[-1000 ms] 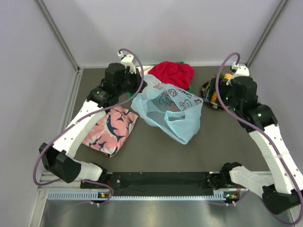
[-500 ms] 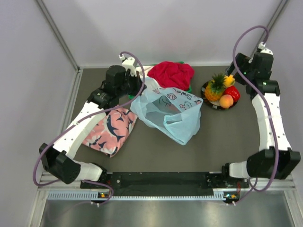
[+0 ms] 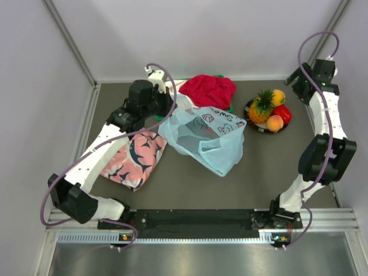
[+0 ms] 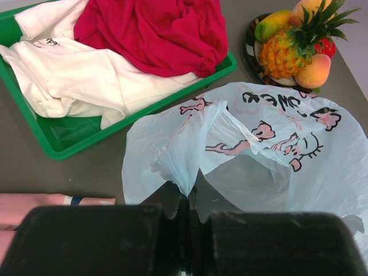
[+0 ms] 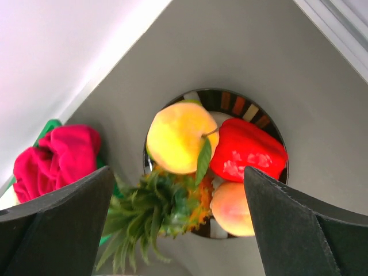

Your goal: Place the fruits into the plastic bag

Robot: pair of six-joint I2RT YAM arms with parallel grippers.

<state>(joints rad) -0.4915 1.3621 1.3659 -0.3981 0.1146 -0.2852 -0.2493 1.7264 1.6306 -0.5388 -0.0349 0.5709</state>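
The light-blue plastic bag (image 3: 204, 135) lies mid-table with its mouth gaping. My left gripper (image 3: 171, 103) is shut on a pinch of the bag's rim (image 4: 187, 172), holding it up. On a dark striped plate (image 3: 253, 122) at the back right sit the fruits: a pineapple (image 3: 260, 107), a mango (image 3: 278, 96), a peach (image 3: 275, 122) and a red fruit (image 3: 284, 112). My right gripper (image 3: 302, 83) hangs open high above them, near the back right corner. In the right wrist view the mango (image 5: 178, 137), red fruit (image 5: 247, 150), peach (image 5: 233, 208) and pineapple (image 5: 167, 213) lie between its wide-spread fingers (image 5: 63, 218), far below.
A green tray (image 4: 144, 115) of red and white clothes (image 3: 207, 89) stands behind the bag. A pink shark-print cloth (image 3: 133, 156) lies left of the bag, under my left arm. The enclosure's walls run close behind and to the right of the plate.
My right arm has swung back from over the plate toward the far right corner, uncovering the fruits. The left gripper and the bag have stayed put.
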